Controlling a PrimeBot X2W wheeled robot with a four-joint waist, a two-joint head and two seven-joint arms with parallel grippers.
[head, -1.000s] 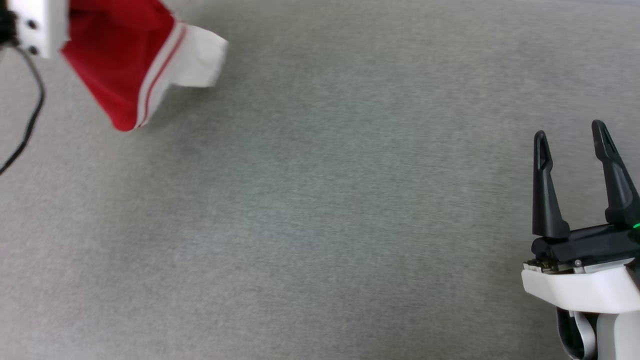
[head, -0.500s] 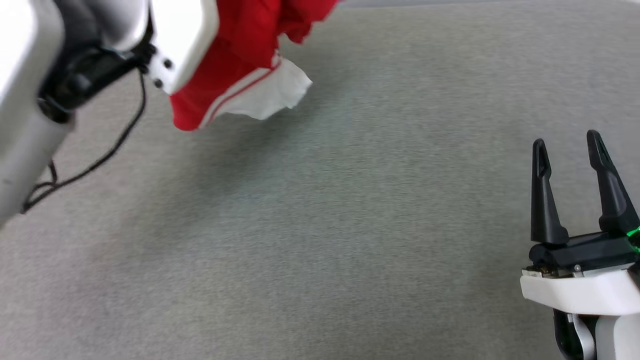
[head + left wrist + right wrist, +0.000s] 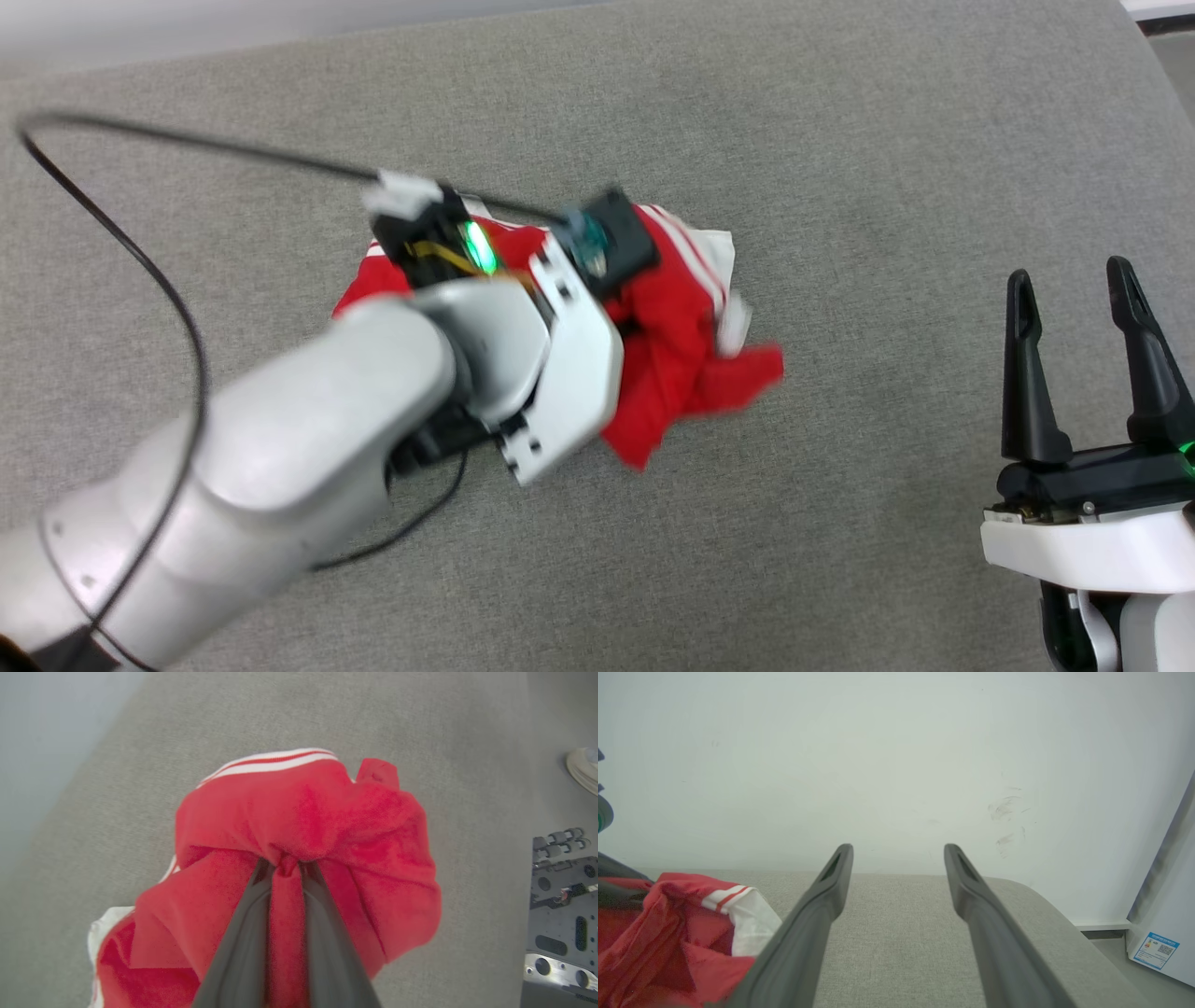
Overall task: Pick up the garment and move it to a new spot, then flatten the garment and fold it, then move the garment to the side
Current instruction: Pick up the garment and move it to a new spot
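Note:
The garment (image 3: 672, 364) is a red T-shirt with white, striped sleeves, bunched in a heap at the middle of the grey padded surface (image 3: 840, 140). My left arm (image 3: 448, 373) reaches over it from the lower left. In the left wrist view my left gripper (image 3: 286, 863) is shut on a pinched fold of the garment (image 3: 308, 807), which drapes around the fingers. I cannot tell whether the cloth rests on the surface. My right gripper (image 3: 1069, 280) stands open at the lower right, apart from the garment. Its fingers (image 3: 817, 914) hold nothing, and the garment (image 3: 668, 924) lies to their left.
A black cable (image 3: 140, 271) loops from the left wrist across the surface's left side. The surface ends at a pale wall (image 3: 896, 765) behind and curves off at the right (image 3: 1134, 28). A white appliance (image 3: 1167, 905), a shoe (image 3: 584, 767) and a metal plate (image 3: 560, 914) lie off its edge.
The head view has shifted. My left arm, still gripping the garment, has come from the upper left corner to the middle, and the garment is now bunched low. The right gripper stays open.

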